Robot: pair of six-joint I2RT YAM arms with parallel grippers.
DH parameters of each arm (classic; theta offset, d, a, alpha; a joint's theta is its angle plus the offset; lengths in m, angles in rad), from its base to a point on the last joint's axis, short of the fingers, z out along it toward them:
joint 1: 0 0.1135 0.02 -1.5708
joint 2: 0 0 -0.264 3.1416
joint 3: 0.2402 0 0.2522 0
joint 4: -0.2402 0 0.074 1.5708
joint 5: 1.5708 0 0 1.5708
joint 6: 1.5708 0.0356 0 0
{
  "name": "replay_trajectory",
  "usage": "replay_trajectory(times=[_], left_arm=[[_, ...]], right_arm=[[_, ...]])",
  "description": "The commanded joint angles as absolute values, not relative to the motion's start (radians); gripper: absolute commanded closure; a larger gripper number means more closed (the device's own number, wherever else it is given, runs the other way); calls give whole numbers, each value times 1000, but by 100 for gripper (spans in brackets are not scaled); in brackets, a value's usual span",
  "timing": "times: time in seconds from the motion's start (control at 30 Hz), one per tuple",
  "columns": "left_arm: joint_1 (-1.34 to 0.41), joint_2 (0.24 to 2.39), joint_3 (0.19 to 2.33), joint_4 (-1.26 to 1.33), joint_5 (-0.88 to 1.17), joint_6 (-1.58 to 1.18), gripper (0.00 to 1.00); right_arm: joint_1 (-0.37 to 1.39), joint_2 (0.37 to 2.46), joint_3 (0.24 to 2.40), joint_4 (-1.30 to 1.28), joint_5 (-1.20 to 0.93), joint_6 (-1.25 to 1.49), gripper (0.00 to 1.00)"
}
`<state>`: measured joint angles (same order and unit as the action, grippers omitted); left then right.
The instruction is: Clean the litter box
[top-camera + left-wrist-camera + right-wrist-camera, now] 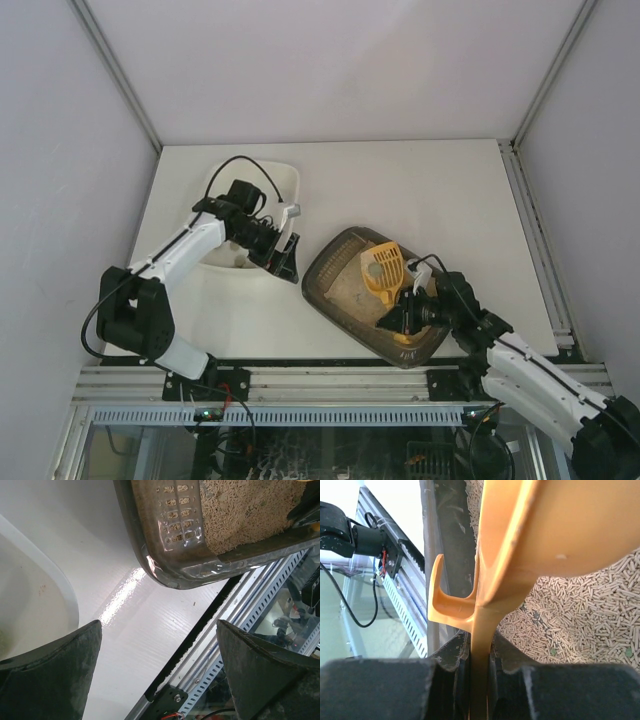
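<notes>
Litter box (pixel 312 272) lies near-right of centre, long axis running far-left to near-right — the right gripper (pixel 398 318), directly over it, pinches the yellow scoop (pixel 383 268) by its handle, head above the litter. Left gripper (pixel 291 258), jaws spread and empty, hangs just left of its far-left corner.

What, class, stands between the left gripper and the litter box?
Nothing visible. Only bare table lies between the left gripper and the nearest corner of the litter box; the white tray sits on the gripper's other side.

No legible text, label or number anywhere.
</notes>
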<state>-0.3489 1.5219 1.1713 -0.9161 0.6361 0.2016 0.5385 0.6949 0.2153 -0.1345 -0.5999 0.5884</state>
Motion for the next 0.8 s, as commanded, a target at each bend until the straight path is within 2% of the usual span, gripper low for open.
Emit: replay_trajectory(times=[0.0, 0.3, 0.43, 0.77], left_arm=[[-345, 1486, 1143, -904, 647, 218, 0], [-346, 1494, 1132, -896, 660, 206, 0], [-346, 1490, 1131, -895, 661, 206, 0], [-346, 1497, 1124, -897, 673, 210, 0]], right_arm=[[577, 605, 264, -172, -475, 516, 100], [571, 565, 251, -124, -496, 563, 100], [539, 599, 253, -71, -570, 612, 100], [446, 671, 256, 233, -790, 926, 100]])
